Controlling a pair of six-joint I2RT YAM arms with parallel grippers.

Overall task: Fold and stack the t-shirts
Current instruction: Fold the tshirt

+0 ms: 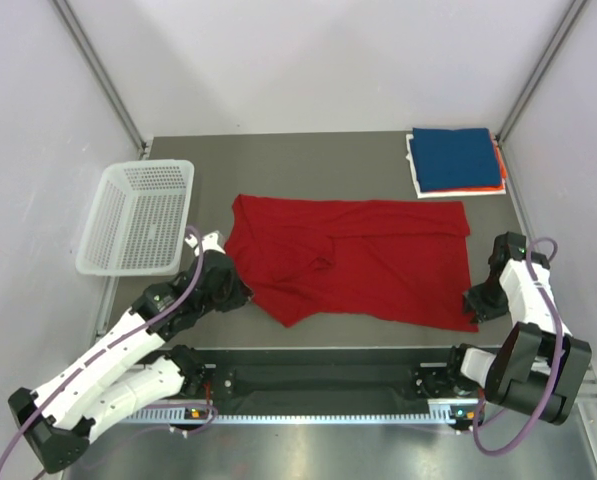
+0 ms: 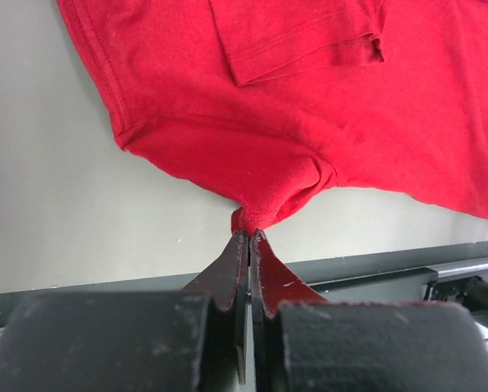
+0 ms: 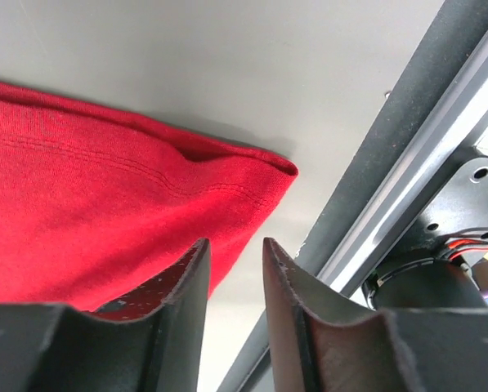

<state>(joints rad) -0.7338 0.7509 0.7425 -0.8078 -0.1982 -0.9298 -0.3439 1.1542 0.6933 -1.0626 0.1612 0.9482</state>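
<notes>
Red t-shirt (image 1: pixel 358 262) lengthwise left-right, hem rightward

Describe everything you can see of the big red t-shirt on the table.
The large bright red cloth t-shirt lies spread but rumpled on the grey table. It looks like soft knit with stitched hems, and a sleeve-like flap is folded onto its body. The left claw is shut on a pinched bunch of its near-left edge. Its near-right corner lies flat beside the open right claw, with no cloth between the jaws.
</notes>
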